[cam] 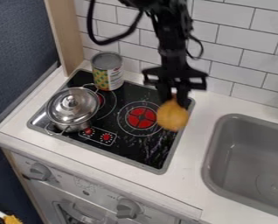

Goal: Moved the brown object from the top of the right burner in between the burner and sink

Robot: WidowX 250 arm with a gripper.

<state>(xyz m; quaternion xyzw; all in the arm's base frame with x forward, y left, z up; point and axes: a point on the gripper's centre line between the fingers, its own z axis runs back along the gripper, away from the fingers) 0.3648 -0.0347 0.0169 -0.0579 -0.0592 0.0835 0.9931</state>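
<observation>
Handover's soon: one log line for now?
claw: gripping brown object | location: right of right burner, near right edge of stove | placement: pending | pot: stove left

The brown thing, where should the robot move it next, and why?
I'd shift the brown thing a little right, over the white counter between the stove and the sink. The gripper has hold of it, but it looks to be above the stove's right side, so letting go now would probably miss that strip.
</observation>
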